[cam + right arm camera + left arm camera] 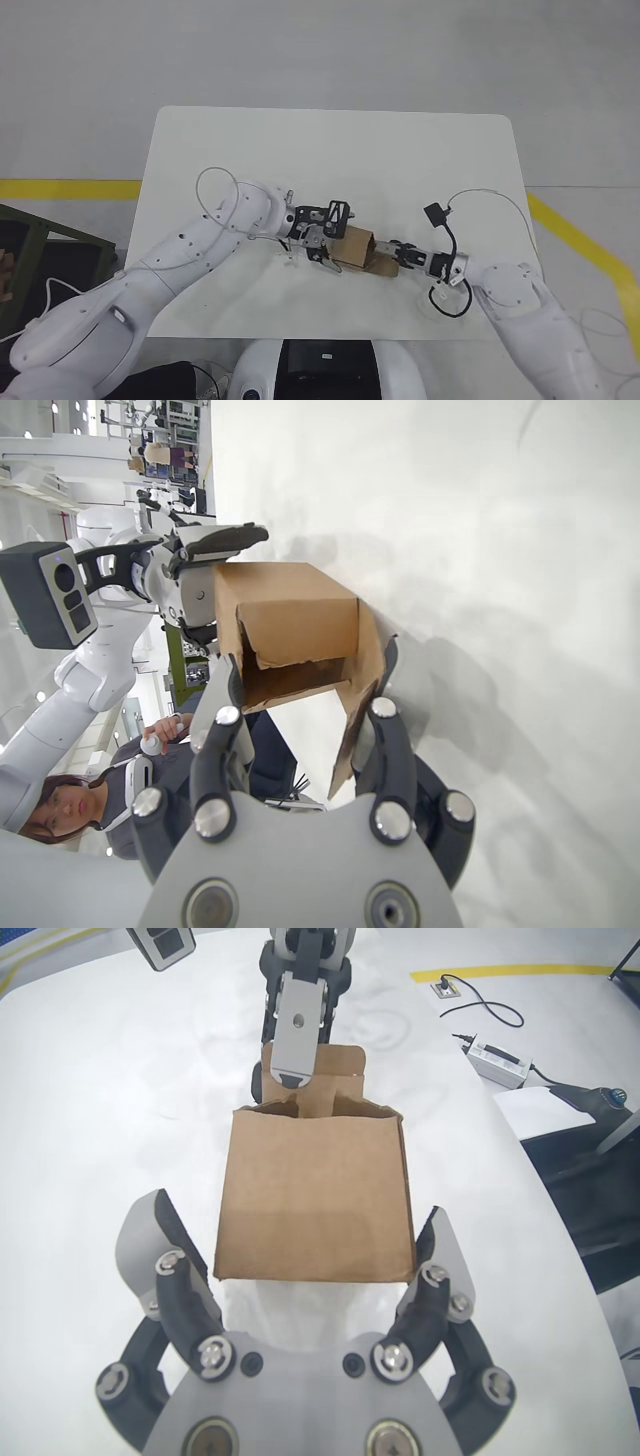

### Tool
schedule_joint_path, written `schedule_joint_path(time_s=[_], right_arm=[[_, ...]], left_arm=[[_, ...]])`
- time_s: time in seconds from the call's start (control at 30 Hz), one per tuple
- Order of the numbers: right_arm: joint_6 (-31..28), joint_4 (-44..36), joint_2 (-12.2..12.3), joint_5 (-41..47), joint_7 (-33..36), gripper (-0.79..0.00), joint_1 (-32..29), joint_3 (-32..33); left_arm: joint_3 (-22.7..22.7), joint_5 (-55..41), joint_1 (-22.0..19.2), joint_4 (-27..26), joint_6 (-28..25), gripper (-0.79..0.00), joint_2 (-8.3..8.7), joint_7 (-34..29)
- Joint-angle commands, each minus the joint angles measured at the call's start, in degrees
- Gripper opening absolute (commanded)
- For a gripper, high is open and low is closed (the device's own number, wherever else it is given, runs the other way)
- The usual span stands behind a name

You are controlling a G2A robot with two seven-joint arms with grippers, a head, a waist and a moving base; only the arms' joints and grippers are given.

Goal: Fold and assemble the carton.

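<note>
Where the carton (352,247) is held up, left fingers (150,1238) spread at one end, right fingers (215,700) spread (astride a flap (367,650))

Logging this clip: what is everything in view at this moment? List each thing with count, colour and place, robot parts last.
carton: one, brown, held above the table between the two grippers, one end open with loose flaps
table: one, white, under the carton
floor tape: yellow strips, on the grey floor beside the table
power adapter: one, pale grey with black cable, on the floor past the table edge
floor socket: one, grey, by the yellow tape, with a cable plugged in
left gripper: one, grey and black, open, fingers either side of the carton's end opposite the open one
right gripper: one, grey and black, open, at the carton's open end, a flap beside one finger
</note>
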Motion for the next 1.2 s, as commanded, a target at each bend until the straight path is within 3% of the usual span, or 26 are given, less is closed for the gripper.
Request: schedule_joint_path(time_s=[0.0,0.73,1.17], right_arm=[[-0.5,-0.6,0.0,0.3,0.2,-0.292,-0.3,0.1],[-6.8,-0.1,-0.4,7.4,4.2,-0.348,0.4,-1.1],[-7.3,1.4,-0.5,7.7,4.1,-0.465,0.8,-1.5]], left_arm=[[-0.1,0.0,0.0,0.2,0.1,0.0,-0.28,-0.5],[-2.8,-0.5,1.2,0.0,-0.2,0.0,-1.54,-6.8],[-4.0,-1.2,2.2,-0.2,-0.2,0.0,-1.42,-9.0]])
